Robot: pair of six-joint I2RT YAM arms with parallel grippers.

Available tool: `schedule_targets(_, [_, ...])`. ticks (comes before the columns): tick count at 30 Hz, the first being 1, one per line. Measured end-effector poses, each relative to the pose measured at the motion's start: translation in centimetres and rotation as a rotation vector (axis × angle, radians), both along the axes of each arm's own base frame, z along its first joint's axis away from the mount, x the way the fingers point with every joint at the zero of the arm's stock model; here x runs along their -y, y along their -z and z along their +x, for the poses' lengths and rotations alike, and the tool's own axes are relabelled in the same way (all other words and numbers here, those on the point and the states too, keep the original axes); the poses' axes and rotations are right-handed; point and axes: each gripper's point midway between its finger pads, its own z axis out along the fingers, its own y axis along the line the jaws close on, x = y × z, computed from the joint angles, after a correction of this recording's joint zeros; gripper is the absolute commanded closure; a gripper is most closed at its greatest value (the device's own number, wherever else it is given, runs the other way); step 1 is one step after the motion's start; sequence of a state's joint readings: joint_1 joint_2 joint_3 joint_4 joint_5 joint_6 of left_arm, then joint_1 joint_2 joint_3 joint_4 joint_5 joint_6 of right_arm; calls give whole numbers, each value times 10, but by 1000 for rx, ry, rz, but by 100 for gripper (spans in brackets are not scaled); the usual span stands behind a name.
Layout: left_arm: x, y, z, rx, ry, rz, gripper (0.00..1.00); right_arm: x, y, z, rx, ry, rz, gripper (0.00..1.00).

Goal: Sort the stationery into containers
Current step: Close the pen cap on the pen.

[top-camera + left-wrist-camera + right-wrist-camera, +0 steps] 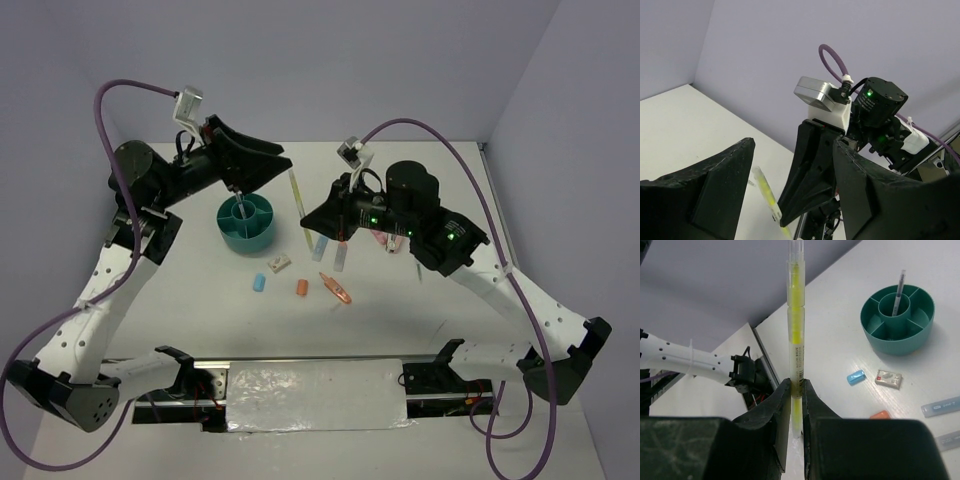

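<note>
Highlighter and organizer are the pair that matters here. The right gripper (796, 385) is clamped on the lower barrel of a yellow highlighter (795, 325), whose long axis runs crosswise to the fingers. In the top view it points toward the far edge of the tabletop, lifted off the surface.

The teal organizer (226, 228) sits just to the left of that highlighter, toward the far middle of the tabletop. A thin pen (900, 287) stands in its centre cup. The right arm is the one carrying the item, so I judge the next move to be a handover, the left gripper closing on the highlighter's upper end and then the right one opening.

The left gripper (268, 172) hovers over the organizer with its jaws spread wide and nothing between them. It sits by the highlighter's upper end, though how much height separates the two is hard to judge from these angles.

On the tabletop nearer the arms lie a blue eraser (258, 283), a whitish-tan piece (278, 264), an orange eraser (301, 288), an orange marker (335, 288) and two pale blue markers (320, 246).
</note>
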State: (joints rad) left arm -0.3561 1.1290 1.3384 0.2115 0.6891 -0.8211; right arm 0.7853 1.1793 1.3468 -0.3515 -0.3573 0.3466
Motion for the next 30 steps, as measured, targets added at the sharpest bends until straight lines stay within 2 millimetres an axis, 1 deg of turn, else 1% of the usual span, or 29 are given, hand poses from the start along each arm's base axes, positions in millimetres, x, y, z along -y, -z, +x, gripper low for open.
schedule_targets(2, [1, 1, 4, -1, -6, 5, 23, -1, -1, -2, 0, -13, 3, 100])
schedule_targets(6, [5, 15, 16, -46, -7, 23, 23, 0, -3, -7, 2, -30, 9, 100])
schedule_targets(9, [7, 22, 22, -72, -6, 32, 25, -1, -4, -10, 2, -48, 13, 100])
schedule_targets(11, [8, 22, 22, -74, -4, 30, 28, -2, -4, -12, 0, -59, 13, 100])
schedule_targets(15, [10, 21, 18, -69, 25, 15, 40, -2, -7, -13, 5, -73, 17, 100])
schedule_targets(19, [13, 24, 15, -74, 59, 10, 41, -4, -11, -11, 17, -75, 20, 100])
schedule_targets(22, [14, 33, 14, -94, 78, 20, 45, -6, -15, -10, 26, -78, 21, 100])
schedule_targets(27, [16, 43, 13, -134, 101, 24, 67, -8, -15, -8, 29, -80, 17, 100])
schedule_targets(28, [17, 43, 11, -132, 109, 26, 70, -8, -13, -8, 24, -80, 14, 100])
schedule_targets(29, [17, 43, 10, -130, 114, 26, 78, -9, -12, -7, 22, -80, 11, 100])
schedule_targets(30, [17, 43, 10, -133, 118, 25, 82, -10, -11, -6, 20, -80, 10, 100])
